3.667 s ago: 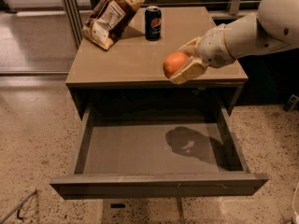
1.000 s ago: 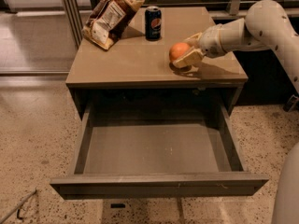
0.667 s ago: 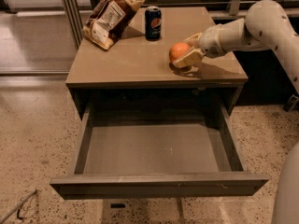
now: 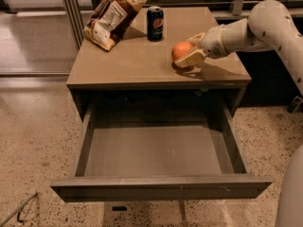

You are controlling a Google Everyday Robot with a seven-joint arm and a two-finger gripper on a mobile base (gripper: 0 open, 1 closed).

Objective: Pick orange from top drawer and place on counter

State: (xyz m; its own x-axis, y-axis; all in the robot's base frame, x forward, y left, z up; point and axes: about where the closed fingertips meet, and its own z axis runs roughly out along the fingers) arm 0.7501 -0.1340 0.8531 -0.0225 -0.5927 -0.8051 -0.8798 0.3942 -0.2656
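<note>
The orange [image 4: 180,50] rests on the counter [image 4: 128,63], right of centre. My gripper [image 4: 186,51] reaches in from the right and is opening around the orange, with one beige finger [image 4: 191,59] in front of it and the other behind. The fruit sits at counter level, with its shadow right under it. The top drawer [image 4: 158,186] is pulled fully out below the counter, and its grey bottom [image 4: 156,150] holds nothing.
A brown snack bag [image 4: 111,16] lies at the counter's back left. A dark blue soda can [image 4: 155,23] stands upright at the back, just left of the orange. Metal poles [image 4: 70,13] rise at the left. Speckled floor surrounds the cabinet.
Since 3.7 s ago my gripper carried the orange from above the counter's front edge back and down onto the counter. Over the last second nothing has visibly moved.
</note>
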